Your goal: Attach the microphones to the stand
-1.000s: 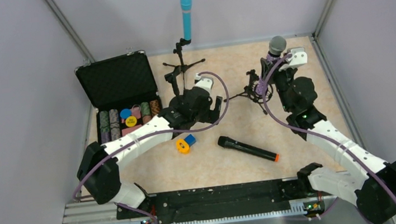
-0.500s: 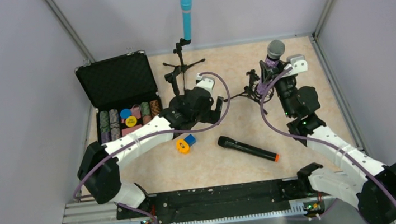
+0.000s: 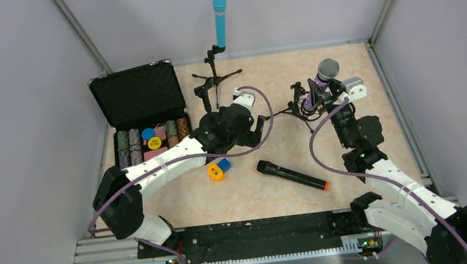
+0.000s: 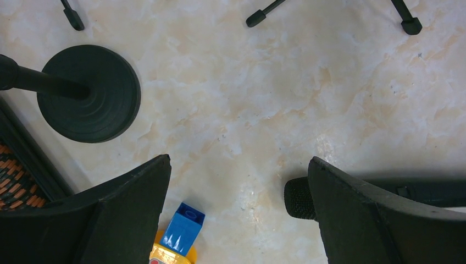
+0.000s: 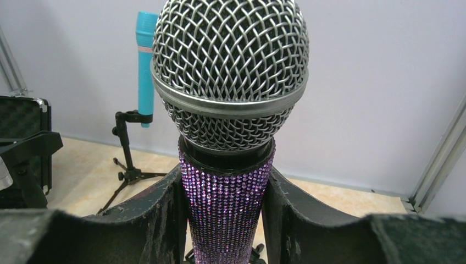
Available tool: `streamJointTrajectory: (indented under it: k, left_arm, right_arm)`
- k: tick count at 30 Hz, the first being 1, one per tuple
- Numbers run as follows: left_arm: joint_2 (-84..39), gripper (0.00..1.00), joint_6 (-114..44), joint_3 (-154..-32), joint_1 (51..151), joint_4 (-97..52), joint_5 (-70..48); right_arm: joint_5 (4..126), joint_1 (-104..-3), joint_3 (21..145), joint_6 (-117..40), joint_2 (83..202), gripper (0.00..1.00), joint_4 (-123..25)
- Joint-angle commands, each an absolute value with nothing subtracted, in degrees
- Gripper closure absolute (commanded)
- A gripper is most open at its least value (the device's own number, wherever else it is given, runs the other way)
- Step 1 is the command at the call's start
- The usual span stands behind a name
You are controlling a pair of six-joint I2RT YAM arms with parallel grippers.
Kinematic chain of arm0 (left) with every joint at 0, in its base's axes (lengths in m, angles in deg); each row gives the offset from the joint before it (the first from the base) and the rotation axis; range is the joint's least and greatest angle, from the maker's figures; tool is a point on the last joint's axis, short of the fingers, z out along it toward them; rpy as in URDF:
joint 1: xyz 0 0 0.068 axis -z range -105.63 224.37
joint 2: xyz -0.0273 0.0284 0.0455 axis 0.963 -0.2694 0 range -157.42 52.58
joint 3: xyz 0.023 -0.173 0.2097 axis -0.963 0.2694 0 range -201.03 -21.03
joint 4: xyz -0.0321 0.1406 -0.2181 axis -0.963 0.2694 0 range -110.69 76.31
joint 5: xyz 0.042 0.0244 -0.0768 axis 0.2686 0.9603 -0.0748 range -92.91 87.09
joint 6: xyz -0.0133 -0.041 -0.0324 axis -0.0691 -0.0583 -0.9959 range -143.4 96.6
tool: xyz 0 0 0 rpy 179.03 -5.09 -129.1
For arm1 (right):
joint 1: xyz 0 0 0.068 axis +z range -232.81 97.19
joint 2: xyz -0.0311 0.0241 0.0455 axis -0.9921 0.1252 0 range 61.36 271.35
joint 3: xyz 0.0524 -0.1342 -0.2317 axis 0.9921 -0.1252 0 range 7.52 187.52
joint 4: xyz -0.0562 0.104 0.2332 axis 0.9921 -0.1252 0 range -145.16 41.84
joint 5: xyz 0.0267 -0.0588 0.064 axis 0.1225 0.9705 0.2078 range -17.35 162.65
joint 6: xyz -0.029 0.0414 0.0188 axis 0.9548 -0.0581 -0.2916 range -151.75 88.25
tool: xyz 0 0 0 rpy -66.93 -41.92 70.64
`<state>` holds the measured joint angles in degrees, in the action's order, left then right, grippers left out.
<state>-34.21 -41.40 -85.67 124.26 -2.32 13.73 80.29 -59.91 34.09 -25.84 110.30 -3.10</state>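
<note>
We are clenching the purple microphone (image 5: 227, 184) between our right jaws, left jaws released, and risking toppling the stand (image 3: 296, 105) below them by pushing crooked.

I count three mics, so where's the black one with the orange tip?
Top view: the black mic lies flat on the table near the centre, right of the orange-and-blue object.

Over on the left there's an open black case (image 3: 138, 95), foam-lined lid propped up at the back, with rows of poker chips (image 3: 130, 144) packed in the near half. A little orange-and-blue block (image 3: 218, 169) lies on the beige marbled tabletop (image 3: 239, 202), near the case's right corner but not touching it. Plain grey walls (image 3: 11, 131) all round.
</note>
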Motion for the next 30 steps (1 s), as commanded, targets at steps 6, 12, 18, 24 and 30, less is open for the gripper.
streamJointTrajectory:
  k: [6,12,18,24,30]
  left_arm:
    - [-34.35,0.01,-41.05,-87.52,124.99,-2.97,14.91]
    - [-34.63,0.01,-41.03,-87.55,125.24,-2.90,15.17]
    - [-35.06,0.01,-41.07,-87.79,125.51,-2.85,15.29]
    - [-35.92,0.01,-40.63,-88.41,125.66,-2.29,15.67]
    - [-36.23,0.01,-40.72,-88.69,125.87,-2.24,15.96]
  right_arm:
    - [80.65,-59.34,36.17,-29.07,107.78,1.00,-6.81]
    - [80.48,-59.34,38.21,-30.51,104.69,1.00,-9.91]
    - [81.16,-59.34,38.12,-29.44,103.98,1.00,-11.19]
    - [80.70,-59.34,38.53,-30.78,102.77,1.00,-10.18]
    - [79.98,-59.33,39.93,-29.54,103.51,1.00,-8.46]
